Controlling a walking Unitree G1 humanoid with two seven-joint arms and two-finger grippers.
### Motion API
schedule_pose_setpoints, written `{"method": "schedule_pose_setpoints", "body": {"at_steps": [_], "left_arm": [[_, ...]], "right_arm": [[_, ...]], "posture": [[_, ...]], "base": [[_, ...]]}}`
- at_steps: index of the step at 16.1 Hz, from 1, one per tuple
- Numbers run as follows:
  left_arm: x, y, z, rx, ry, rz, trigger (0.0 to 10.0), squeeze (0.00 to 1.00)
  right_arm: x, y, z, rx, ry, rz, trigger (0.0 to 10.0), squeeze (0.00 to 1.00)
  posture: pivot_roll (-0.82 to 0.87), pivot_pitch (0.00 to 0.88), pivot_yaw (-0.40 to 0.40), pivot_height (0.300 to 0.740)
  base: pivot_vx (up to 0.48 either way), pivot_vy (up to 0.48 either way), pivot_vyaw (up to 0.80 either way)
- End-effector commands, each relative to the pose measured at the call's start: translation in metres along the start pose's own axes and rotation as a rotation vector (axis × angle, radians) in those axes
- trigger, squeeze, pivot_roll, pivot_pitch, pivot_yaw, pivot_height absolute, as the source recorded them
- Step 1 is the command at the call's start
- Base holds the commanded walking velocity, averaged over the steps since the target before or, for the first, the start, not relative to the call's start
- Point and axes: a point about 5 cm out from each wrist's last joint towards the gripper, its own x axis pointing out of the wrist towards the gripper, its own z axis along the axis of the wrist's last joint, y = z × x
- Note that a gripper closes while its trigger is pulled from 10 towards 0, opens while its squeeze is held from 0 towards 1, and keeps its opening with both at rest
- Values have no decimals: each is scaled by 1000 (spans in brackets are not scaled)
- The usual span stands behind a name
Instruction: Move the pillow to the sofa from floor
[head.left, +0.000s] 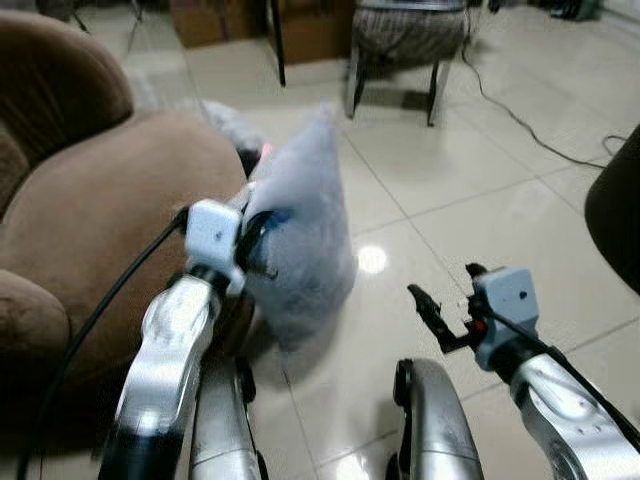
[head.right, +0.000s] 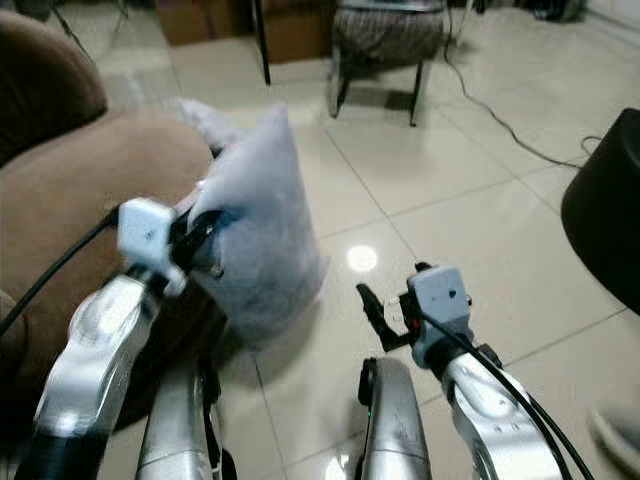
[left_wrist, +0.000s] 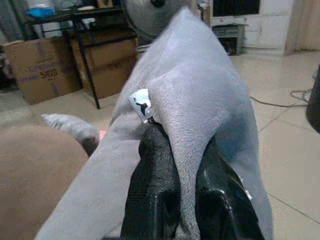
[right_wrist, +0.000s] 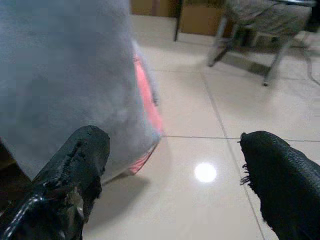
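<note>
Left wrist view shows the left gripper (left_wrist: 182, 195) with jaws clenched on a fold of the grey pillow (left_wrist: 200, 100), whereas right wrist view shows pink trim beyond the right gripper (right_wrist: 170, 170), jaws released, above the floor (right_wrist: 200, 200).

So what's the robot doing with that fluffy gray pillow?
The robot is picking it up. Its left gripper has pinched a fold of the gray pillow between its two black fingers and holds it up beside the brown sofa. The pillow hangs right next to the sofa's seat, above the shiny tile floor, and is not on the sofa yet. The right gripper is open and holds nothing, waiting low beside the pillow.
</note>
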Motion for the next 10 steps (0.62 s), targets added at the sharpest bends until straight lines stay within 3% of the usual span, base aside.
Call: {"method": "schedule_pose_setpoints", "body": {"at_steps": [1, 2, 3, 5, 8, 10], "left_arm": [[-2, 6, 11, -3, -42, 35, 0, 0], [-13, 13, 8, 47, -22, 90, 0, 0], [-19, 18, 9, 93, -9, 132, 3333, 0], [-24, 18, 9, 76, 32, 164, 4902, 0], [-23, 18, -1, 35, 69, 226, 5412, 0], [-21, 16, 0, 30, 64, 229, 8196, 0]], "right_arm": [[1, -1, 0, -1, 0, -13, 10000, 0], [4, -4, 2, 7, -16, -63, 10000, 0], [5, -9, 3, 4, -23, -118, 10000, 0], [10, -6, 5, -2, -23, -131, 10000, 0], [15, 0, 6, 2, -34, -137, 10000, 0], [17, 0, 5, 0, -36, -146, 10000, 0]], "posture": [[-43, 0, 46, 544], [-23, 0, 25, 554], [-20, 0, 23, 564], [-53, 0, 38, 579], [-37, 0, 24, 604], [-25, 0, 11, 619]], "base": [[0, 0, 0], [0, 0, 0], [0, 0, 0], [0, 0, 0], [0, 0, 0], [0, 0, 0]]}}
